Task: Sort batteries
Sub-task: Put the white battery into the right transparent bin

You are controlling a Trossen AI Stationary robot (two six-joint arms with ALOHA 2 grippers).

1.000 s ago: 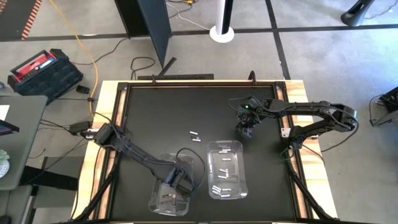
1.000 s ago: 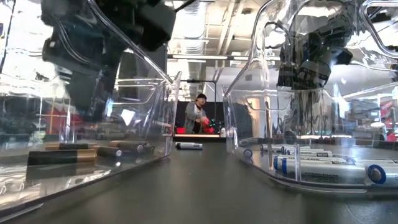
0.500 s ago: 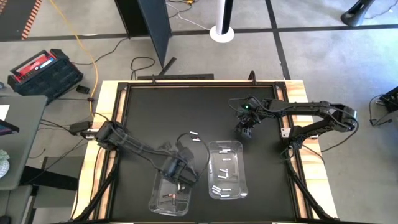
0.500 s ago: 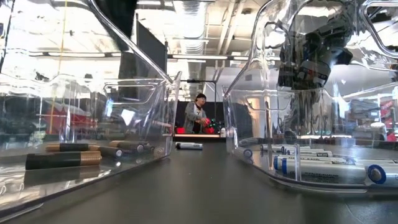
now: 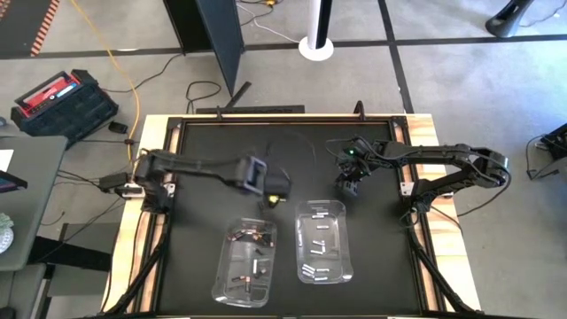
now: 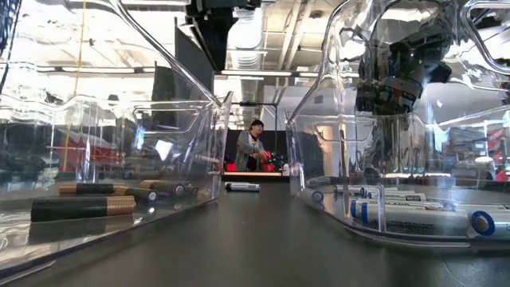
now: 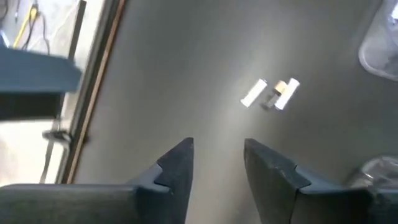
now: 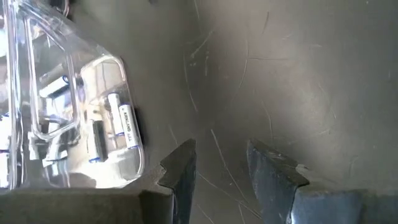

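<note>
We've got two clear bins on the black table (image 5: 204, 159). The left bin (image 5: 245, 262) has the dark batteries (image 6: 84, 207) with copper ends, a handful lying flat on its floor. The right bin (image 5: 322, 241) holds the white batteries (image 6: 414, 209) with blue marks, also lying flat, some side by side.

Three loose cells (image 7: 271, 94) sit on the bare table, close together, just ahead of the left gripper (image 7: 217, 152). In the low view we can see one loose cell (image 6: 242, 187) far back, between the bins.

The left gripper hangs over the table beyond the left bin. Its fingers are parted with a clear gap and nothing is between them, not touching anything.

The right gripper (image 8: 219, 155) sits just past the far end of the right bin, fingers apart too, empty, only bare table showing in the gap.

A person (image 6: 253, 149) shows in the room behind.
</note>
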